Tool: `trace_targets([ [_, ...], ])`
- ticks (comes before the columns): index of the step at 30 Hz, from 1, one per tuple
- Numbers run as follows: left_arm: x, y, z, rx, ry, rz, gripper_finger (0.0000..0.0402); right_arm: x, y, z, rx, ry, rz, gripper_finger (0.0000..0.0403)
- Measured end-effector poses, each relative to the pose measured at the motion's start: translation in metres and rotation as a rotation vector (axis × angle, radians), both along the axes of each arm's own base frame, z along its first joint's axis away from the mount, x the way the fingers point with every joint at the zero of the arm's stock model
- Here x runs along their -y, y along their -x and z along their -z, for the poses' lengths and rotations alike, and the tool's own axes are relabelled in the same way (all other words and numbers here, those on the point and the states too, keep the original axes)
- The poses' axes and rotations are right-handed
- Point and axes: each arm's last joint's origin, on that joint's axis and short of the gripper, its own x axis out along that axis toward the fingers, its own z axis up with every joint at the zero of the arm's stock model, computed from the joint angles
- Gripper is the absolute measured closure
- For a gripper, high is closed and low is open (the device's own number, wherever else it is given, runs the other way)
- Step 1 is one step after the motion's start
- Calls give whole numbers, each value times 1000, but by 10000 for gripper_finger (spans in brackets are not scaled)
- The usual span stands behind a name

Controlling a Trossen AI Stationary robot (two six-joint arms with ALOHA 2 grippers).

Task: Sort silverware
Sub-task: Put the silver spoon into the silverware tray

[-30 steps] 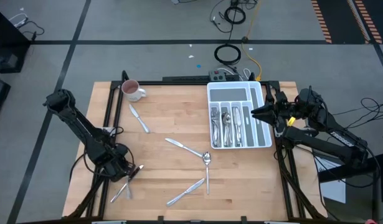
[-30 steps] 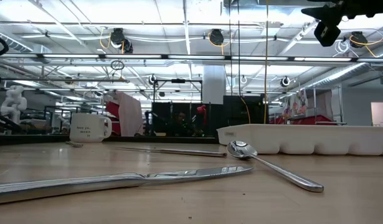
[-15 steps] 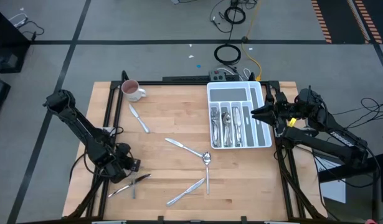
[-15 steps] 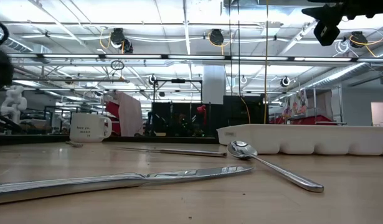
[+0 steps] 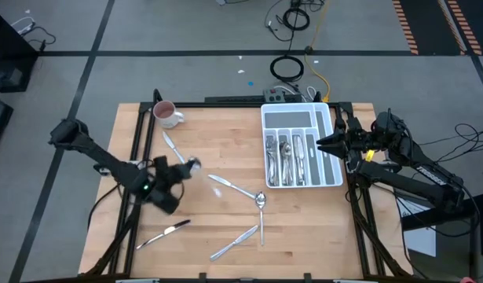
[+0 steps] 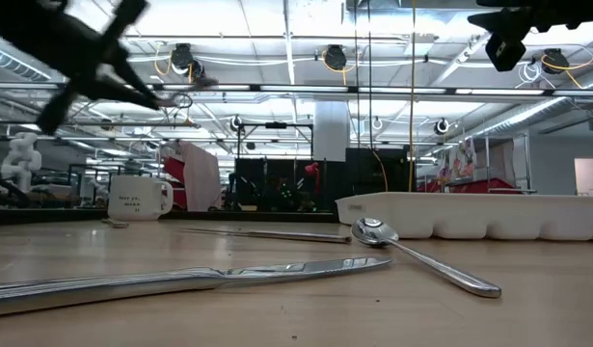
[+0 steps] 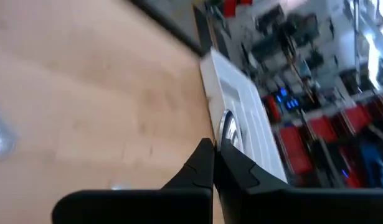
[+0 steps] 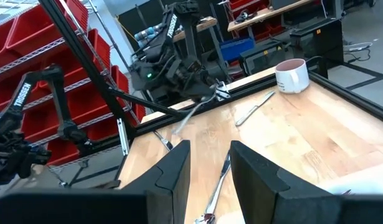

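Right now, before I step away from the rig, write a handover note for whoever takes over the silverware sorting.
Left gripper: above the table's left half, shut on a utensil.
Right gripper: open, waiting at the tray's right edge.
Done: several pieces lie in the white tray.
Left: the held utensil, plus five loose on the table: knife near the mug, mid-table piece, spoon, front knife, front-left knife.
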Motion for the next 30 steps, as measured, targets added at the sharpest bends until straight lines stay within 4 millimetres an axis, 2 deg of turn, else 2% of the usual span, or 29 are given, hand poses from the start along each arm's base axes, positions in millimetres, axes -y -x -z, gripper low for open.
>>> trace_targets([
  [3,-18,-20,-6,-22,-36,-30,397,0,0,0,0,8,-1,298],
  [6,-38,-42,-16,-61,-67,44,398,0,0,0,1,20,-2,298],
  [11,-78,-73,-32,8,-175,138,398,0,0,0,2,41,-4,298],
  [16,-115,-96,-31,67,-216,174,398,0,0,0,2,41,-3,298],
  [20,-134,-124,-30,29,-217,258,398,0,0,0,1,41,-4,298],
  [30,-164,-215,-33,-113,-267,517,398,0,0,0,1,41,-4,298],
])
